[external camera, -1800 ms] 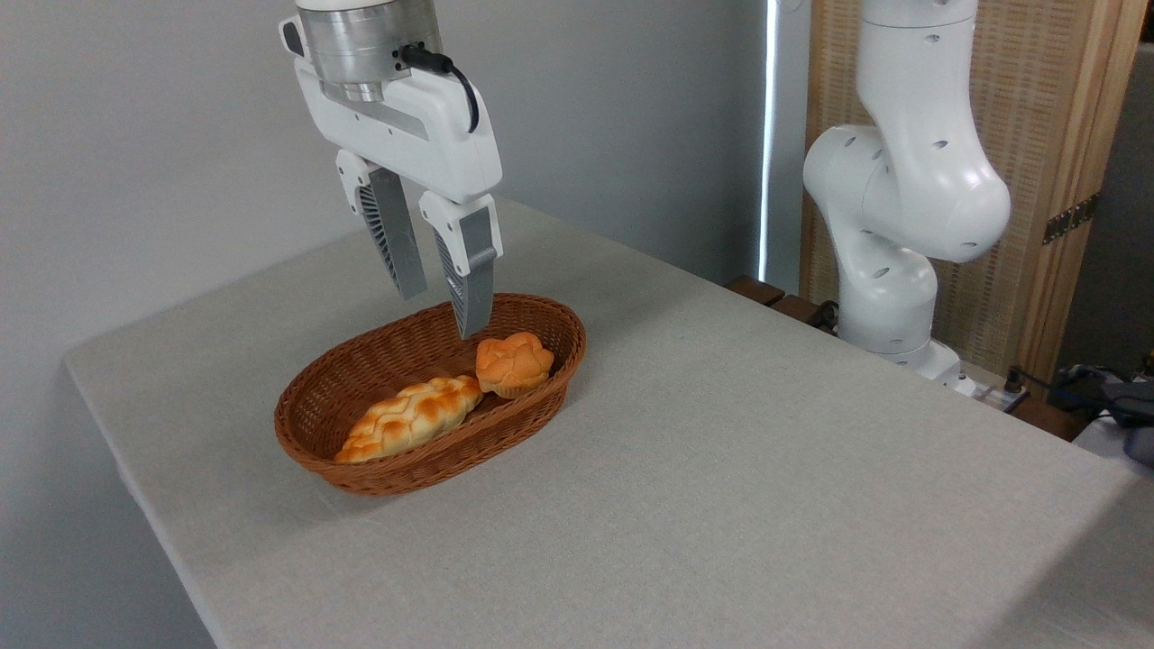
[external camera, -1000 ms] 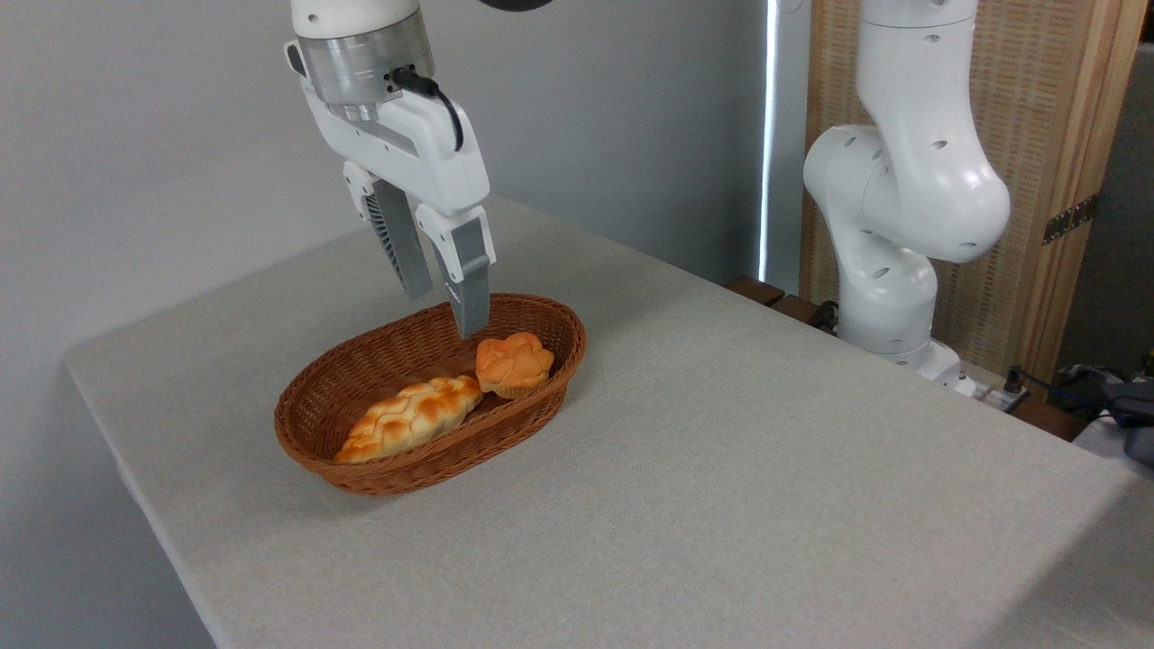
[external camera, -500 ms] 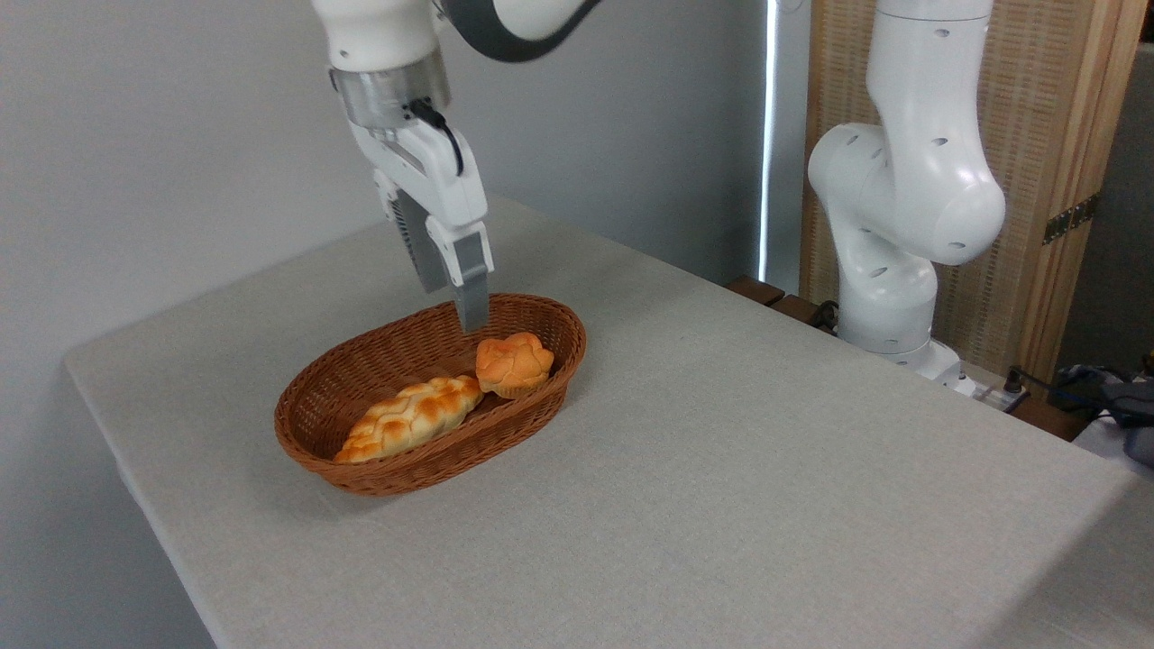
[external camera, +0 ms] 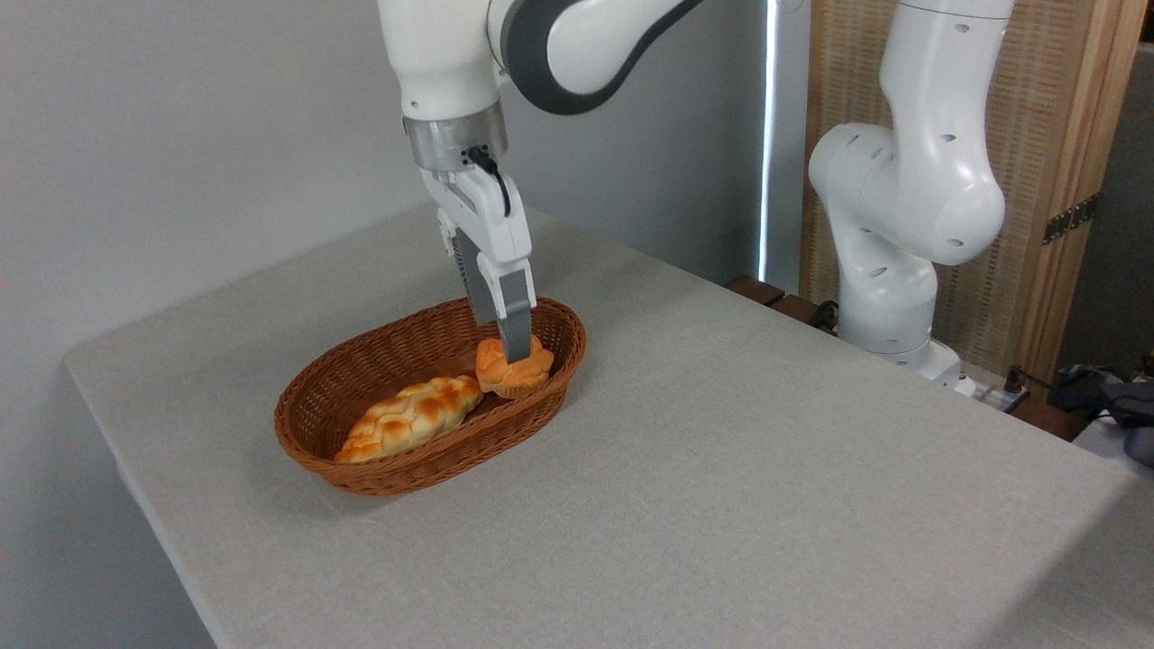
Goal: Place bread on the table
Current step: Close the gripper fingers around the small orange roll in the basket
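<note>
While my gripper (external camera: pixel 510 347) straddles the bun (external camera: pixel 514 367), not visibly closed, I'd pinch its soft, light sides at five and eleven o'clock.

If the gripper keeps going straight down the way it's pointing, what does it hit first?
Most likely the bread: the gripper points down at the small round bun in the basket, its front finger already overlapping the bun's top. From this one view, depth is uncertain, so contact can't be confirmed.
</note>
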You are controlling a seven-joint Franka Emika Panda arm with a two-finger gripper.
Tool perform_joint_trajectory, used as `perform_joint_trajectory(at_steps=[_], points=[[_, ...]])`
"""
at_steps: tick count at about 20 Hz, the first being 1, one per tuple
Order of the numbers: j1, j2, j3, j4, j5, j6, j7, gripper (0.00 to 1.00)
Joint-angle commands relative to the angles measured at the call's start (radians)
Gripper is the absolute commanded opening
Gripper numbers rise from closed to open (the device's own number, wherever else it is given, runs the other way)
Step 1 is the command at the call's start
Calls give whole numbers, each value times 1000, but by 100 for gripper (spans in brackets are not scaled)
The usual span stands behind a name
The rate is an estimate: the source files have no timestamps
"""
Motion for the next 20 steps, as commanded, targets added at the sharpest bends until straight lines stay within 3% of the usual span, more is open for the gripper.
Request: perform_joint_trajectory(at_steps=[1, 13, 20], points=[[-5, -25, 4, -41, 11, 31, 26, 100], [-8, -16, -10, -90, -5, 106, 20, 100], [-8, -16, -10, -92, -56, 111, 10, 100]])
